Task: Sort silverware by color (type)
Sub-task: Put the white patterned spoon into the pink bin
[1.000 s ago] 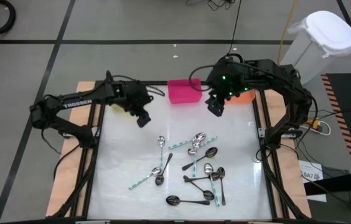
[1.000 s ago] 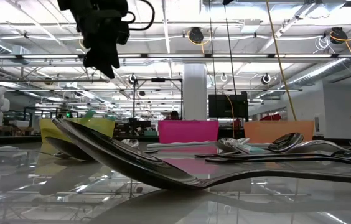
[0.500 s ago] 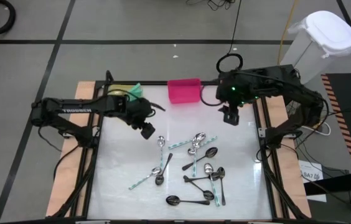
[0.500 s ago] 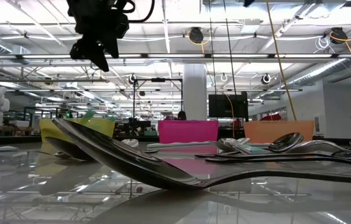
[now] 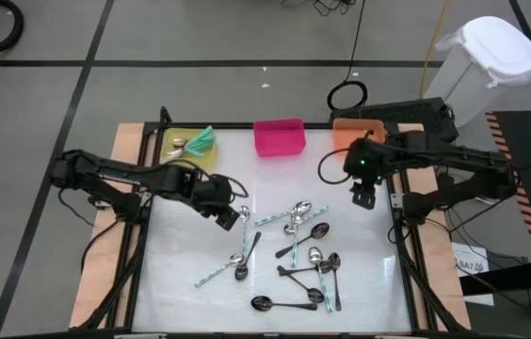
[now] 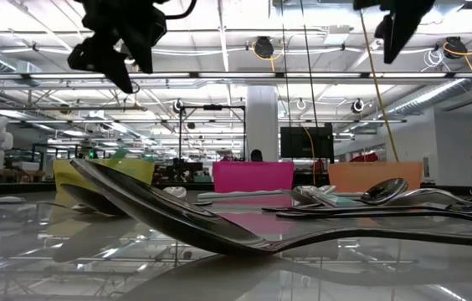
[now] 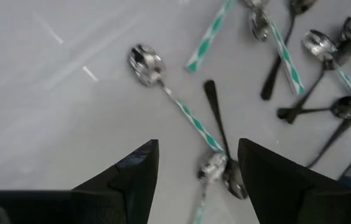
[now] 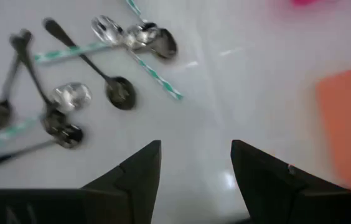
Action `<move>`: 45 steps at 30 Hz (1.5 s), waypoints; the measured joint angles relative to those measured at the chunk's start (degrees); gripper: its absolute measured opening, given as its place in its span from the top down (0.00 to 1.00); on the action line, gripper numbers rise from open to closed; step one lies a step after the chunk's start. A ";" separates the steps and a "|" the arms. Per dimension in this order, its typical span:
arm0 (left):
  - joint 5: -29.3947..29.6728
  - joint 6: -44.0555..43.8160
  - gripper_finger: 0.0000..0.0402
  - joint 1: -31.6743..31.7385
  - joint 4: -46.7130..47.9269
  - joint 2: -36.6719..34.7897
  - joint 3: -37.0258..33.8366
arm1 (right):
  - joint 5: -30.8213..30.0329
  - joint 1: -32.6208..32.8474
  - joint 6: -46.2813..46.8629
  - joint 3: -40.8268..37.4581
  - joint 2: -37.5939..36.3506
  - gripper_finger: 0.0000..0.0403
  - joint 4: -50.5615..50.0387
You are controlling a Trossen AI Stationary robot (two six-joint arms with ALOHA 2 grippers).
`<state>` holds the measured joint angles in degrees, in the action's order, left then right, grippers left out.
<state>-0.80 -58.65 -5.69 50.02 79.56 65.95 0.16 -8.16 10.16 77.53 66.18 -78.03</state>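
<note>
Spoons (image 5: pixel 294 250) lie scattered mid-counter, teal-handled and dark ones tangled together, as I bring both sets of fingers over them. Just ahead of my left fingers (image 7: pixel 197 165), which stand apart and empty, a teal-handled spoon (image 7: pixel 174 102) lies with its bowl away from me and its handle running back toward the gap between my tips; a dark spoon (image 7: pixel 216 124) lies beside it, the two nearly touching near the handle end. To lift the teal one cleanly, I judge I should straddle its handle partway along, clear of the dark neighbour, and close only once both tips sit flat on the counter (image 5: pixel 181 264). My right fingers (image 8: pixel 194 165), also apart and holding nothing, hang over bare counter beside the cluster, with a dark spoon (image 8: pixel 94 62) and a silver bowl (image 8: pixel 71 96) ahead of them. A few sorted pieces already sit in the yellow bin (image 5: pixel 188 144) behind my left fingers; the pink bin (image 5: pixel 279 137) and orange bin (image 5: pixel 352 129) stand farther along the same edge.
</note>
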 joint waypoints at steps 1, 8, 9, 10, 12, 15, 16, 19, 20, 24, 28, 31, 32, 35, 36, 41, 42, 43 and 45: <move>-0.08 -0.86 0.46 -0.79 0.18 0.25 0.04 | 0.48 0.00 1.15 -1.38 -0.80 0.52 1.34; -1.43 -8.76 0.46 -6.11 3.57 0.41 0.04 | 2.24 0.02 6.69 -4.06 -2.43 0.52 9.46; -2.58 -8.87 0.46 -6.70 4.85 0.42 0.02 | 2.82 0.01 8.09 -4.06 -2.43 0.52 10.24; -3.86 -8.73 0.46 -7.12 6.14 0.38 0.04 | 3.10 0.02 9.97 -4.06 -2.43 0.52 11.10; -5.75 -7.71 0.46 -8.08 8.75 0.36 0.03 | 3.20 0.03 15.05 -4.06 -2.43 0.52 13.40; -5.29 -6.26 0.46 -9.48 8.41 0.35 -0.34 | 3.00 0.02 21.44 -4.06 -2.43 0.52 17.70; -5.21 -5.60 0.46 -9.90 7.69 0.31 -0.77 | 2.90 0.02 22.92 -4.06 -2.43 0.52 19.43; -4.91 -4.79 0.46 -11.22 6.64 0.36 -2.72 | 2.86 0.02 27.33 -4.06 -2.43 0.52 24.28; -4.19 -4.79 0.46 -11.73 6.64 0.36 -3.41 | 2.85 0.02 28.87 -4.06 -2.43 0.52 25.54; 0.29 -4.81 0.46 -14.32 6.36 0.38 -5.50 | 2.54 0.02 33.58 -4.06 -2.15 0.52 28.52; 5.03 -5.76 0.46 -17.70 5.03 0.38 -5.77 | -0.05 0.07 37.86 -4.06 -1.49 0.52 29.34; 9.01 -3.97 0.46 -21.65 1.19 0.38 -5.77 | -0.79 0.05 39.92 -4.04 -0.66 0.52 31.52; 10.56 -3.35 0.46 -23.03 -0.34 0.47 -5.77 | -0.96 0.07 40.44 -4.04 -0.19 0.52 32.02; 14.44 -1.21 0.46 -26.72 -4.13 1.97 -5.75 | -0.31 0.07 42.76 -4.04 0.64 0.52 33.44; 15.94 -0.63 0.46 -27.96 -4.43 2.37 -5.77 | -0.10 0.08 43.28 -4.04 0.99 0.52 33.13; 20.88 -1.36 0.46 -31.59 -7.27 5.99 -5.82 | 0.07 0.04 41.03 -4.08 1.56 0.52 32.17; 22.09 -2.44 0.46 -31.71 -8.05 6.34 -5.86 | 0.11 0.02 39.90 -4.02 1.56 0.52 32.47; 22.79 -3.09 0.46 -31.78 -9.28 6.72 -5.81 | 0.19 -0.02 38.85 -3.99 1.55 0.52 32.43; 23.12 -3.24 0.46 -32.06 -10.89 7.80 -5.71 | 1.47 -0.23 37.14 -4.01 1.52 0.52 32.31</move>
<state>22.33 -61.90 -37.76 39.13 87.36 60.24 1.63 -8.39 47.31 73.52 67.70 -45.72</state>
